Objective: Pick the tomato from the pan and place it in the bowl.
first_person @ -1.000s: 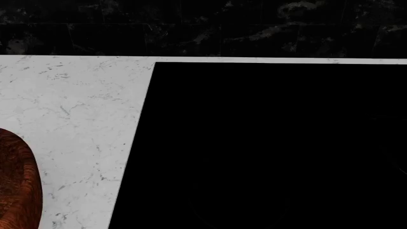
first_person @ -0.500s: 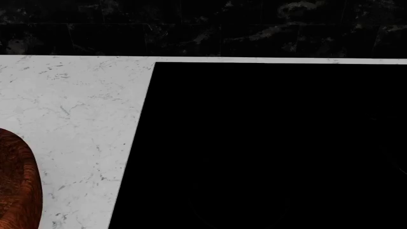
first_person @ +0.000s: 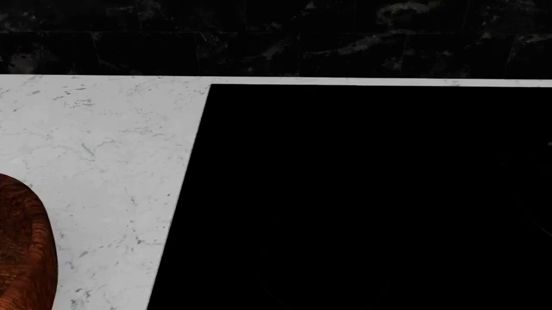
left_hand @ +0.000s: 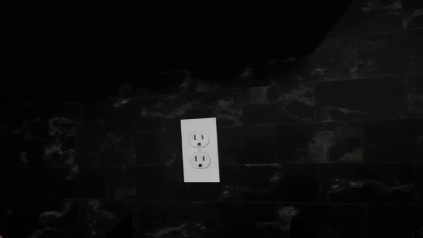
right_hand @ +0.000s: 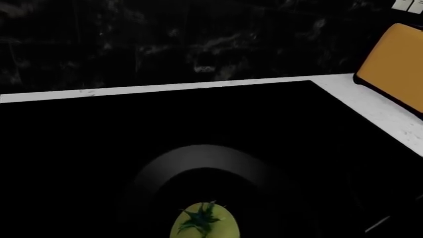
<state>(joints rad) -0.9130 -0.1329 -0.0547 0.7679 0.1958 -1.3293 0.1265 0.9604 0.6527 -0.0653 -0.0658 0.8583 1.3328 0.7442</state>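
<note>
Left gripper: fingertips showing faintly at the bottom of the left wrist view, apart. Left arm: not showing in any view, pose undeterminable. Right arm and right gripper: likewise not showing in the head view or either wrist view, jaw state undeterminable.

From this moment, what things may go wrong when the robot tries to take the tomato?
1. The pan is nearly the same black as the cooktop, so its rim is hard to judge and a gripper may bump it.
2. The tomato is small and round; a poor grasp could let it roll.
3. No gripper shows in the head view, and the bowl sits at the head view's left edge, so aiming the drop may be harder.
</note>
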